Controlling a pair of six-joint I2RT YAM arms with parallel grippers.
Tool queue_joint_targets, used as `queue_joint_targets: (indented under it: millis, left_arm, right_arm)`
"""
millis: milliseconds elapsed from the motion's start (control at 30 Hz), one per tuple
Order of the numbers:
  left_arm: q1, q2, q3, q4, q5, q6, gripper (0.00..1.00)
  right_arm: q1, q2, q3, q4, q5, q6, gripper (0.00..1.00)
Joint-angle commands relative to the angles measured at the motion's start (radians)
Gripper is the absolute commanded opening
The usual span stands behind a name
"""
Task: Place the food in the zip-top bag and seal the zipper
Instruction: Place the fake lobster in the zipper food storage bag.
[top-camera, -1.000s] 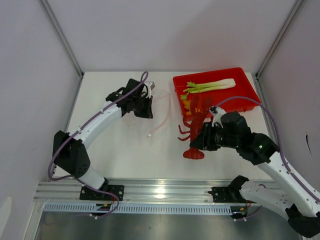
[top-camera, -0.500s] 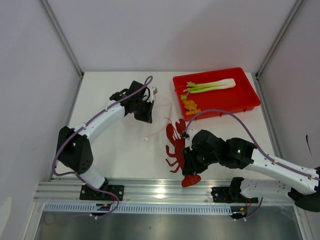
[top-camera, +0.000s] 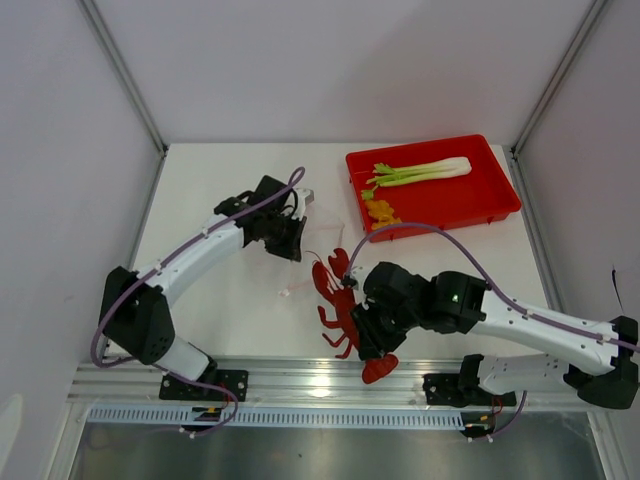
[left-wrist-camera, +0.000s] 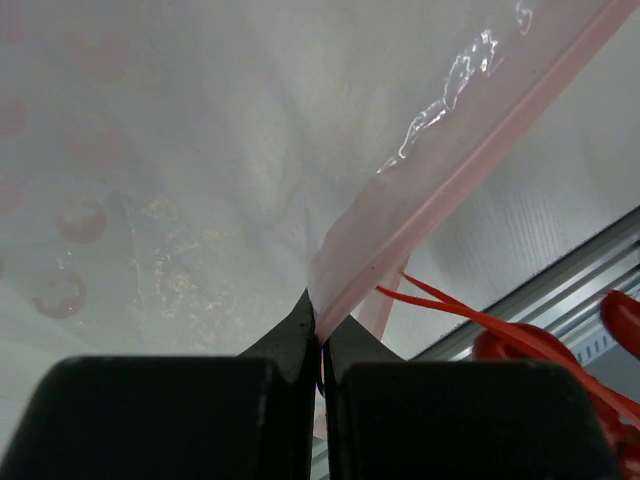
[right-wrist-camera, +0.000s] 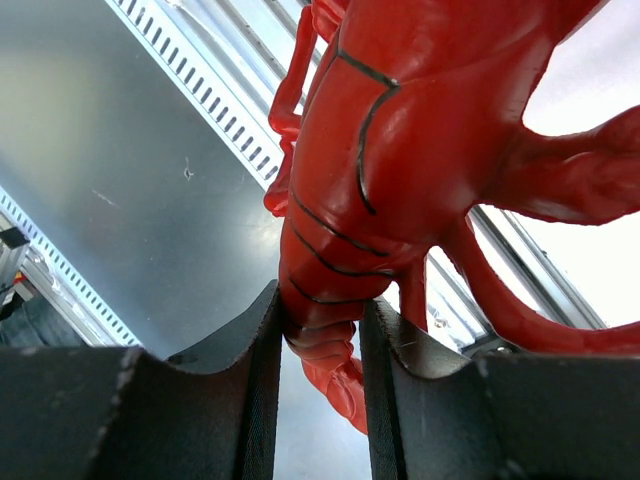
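Food was in two places. The red lobster (top-camera: 335, 295) was clamped near its tail between the fingers of the right gripper (top-camera: 364, 336), over the near edge of the white table (top-camera: 230, 310), with its tail fan out above the aluminium rail (top-camera: 300, 378). Its claws pointed away from the arm bases, toward the left gripper (top-camera: 287, 238). In the right wrist view, the two black fingers pressed against either side of the lobster's segmented tail, and its legs spread out to the right.

The celery stalk (top-camera: 420, 172) and the small cluster of yellow-orange pieces (top-camera: 380, 211) lay in the red tray (top-camera: 470, 200) at the far right of the table, the stalk across the far side and the cluster near the tray's front left corner.

The zip-top bag (left-wrist-camera: 200, 150) hung from the left gripper, whose jaws were pinched together on the bag's edge, right where the pinkish zipper (left-wrist-camera: 450, 170) met them. The clear film spread away from the fingertips, wrinkled and glossy. Thin red lobster parts showed beyond the bag at the lower right of the left wrist view.
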Motion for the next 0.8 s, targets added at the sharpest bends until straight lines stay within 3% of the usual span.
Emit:
queue_joint_targets:
  millis: [0, 333, 767]
  left_arm:
    - [-0.032, -0.11, -0.014, 0.034, 0.02, -0.015, 0.01]
    - [-0.082, -0.231, -0.114, 0.097, 0.0, -0.044, 0.01]
    - [-0.141, -0.219, -0.146, 0.117, -0.043, -0.045, 0.01]
  right_arm:
    - [-0.022, 0.014, 0.053, 0.035, -0.062, -0.051, 0.0]
    - [-0.157, 0.046, 0.087, 0.052, -0.213, -0.075, 0.0]
    - [-0.192, 0.134, 0.148, -0.025, -0.251, -0.118, 0.0]
